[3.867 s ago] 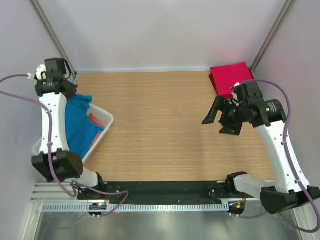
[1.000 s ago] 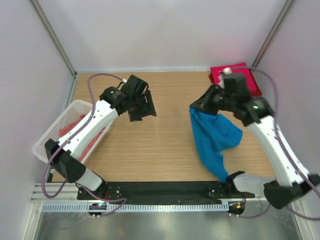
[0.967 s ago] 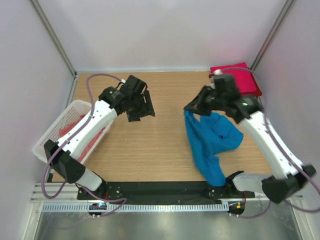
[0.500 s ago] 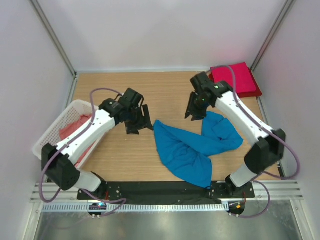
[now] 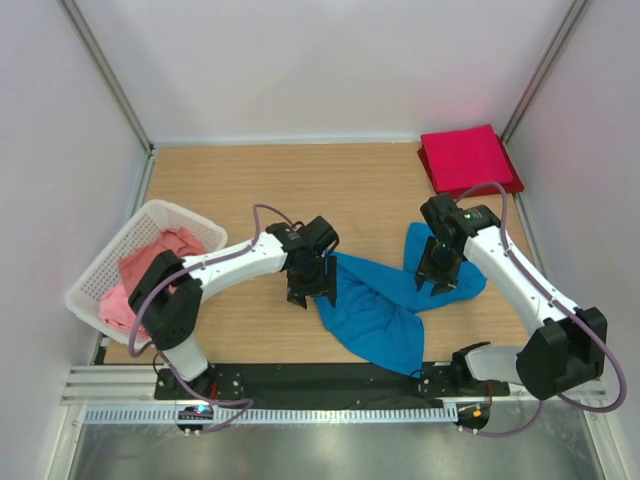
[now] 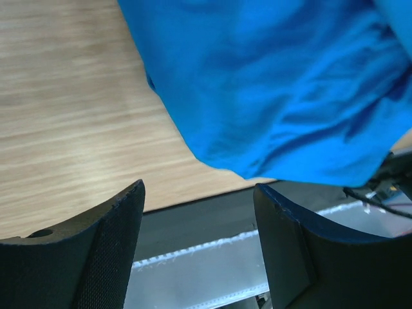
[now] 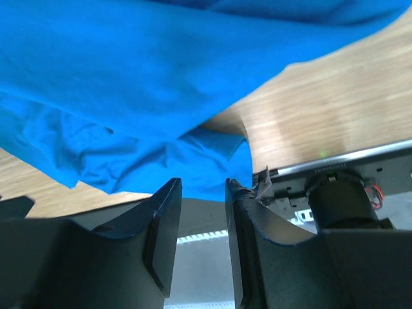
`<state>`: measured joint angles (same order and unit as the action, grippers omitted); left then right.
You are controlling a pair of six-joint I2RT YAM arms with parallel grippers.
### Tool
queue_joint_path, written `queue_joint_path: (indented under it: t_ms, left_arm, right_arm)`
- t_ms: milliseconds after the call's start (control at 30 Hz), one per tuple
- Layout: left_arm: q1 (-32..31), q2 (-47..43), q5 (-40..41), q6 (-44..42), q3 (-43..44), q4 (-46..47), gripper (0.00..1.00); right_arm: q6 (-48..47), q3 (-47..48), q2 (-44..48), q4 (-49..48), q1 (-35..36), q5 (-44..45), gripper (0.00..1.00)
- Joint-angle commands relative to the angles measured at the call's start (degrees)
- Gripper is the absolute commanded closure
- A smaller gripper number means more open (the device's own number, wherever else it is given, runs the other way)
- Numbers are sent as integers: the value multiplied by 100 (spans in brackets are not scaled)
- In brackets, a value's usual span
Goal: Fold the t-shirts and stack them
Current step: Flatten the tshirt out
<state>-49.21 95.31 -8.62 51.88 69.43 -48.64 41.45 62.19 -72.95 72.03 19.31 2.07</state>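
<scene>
Top external: blue t-shirt (image 5: 385,305) crumpled on table (image 5: 250,190) between arms; left gripper (image 5: 306,292) at its left edge, jaws wide, empty; right gripper (image 5: 437,280) over its right side, jaws narrowly parted, empty.

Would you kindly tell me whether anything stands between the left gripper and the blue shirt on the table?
Nothing visible does. The left gripper hangs open right at the blue shirt's left edge; the wrist view shows only bare wood of the table between it and the cloth.
</scene>
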Motion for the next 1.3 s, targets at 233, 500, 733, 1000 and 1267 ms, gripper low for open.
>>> queue_joint_path:
  t_ms: [233, 500, 733, 1000, 1267]
  left_arm:
    - [-527, 32, 281, -783, -35, 699, 34]
    - [-1231, 217, 1090, -1452, -140, 549, 52]
    - [-1416, 251, 1337, -1584, -448, 830, 52]
    - [-1627, 410, 1618, -1988, -351, 1041, 55]
    - [-1671, 497, 1600, -2050, -369, 1226, 56]
  right_arm:
    - [-199, -374, -1, -831, -50, -382, 61]
    - [-58, -594, 334, -831, -50, -549, 61]
    - [12, -586, 413, -857, -41, -549, 61]
    - [56, -568, 457, -822, -50, -558, 61]
    - [56, -551, 527, -796, -41, -532, 61]
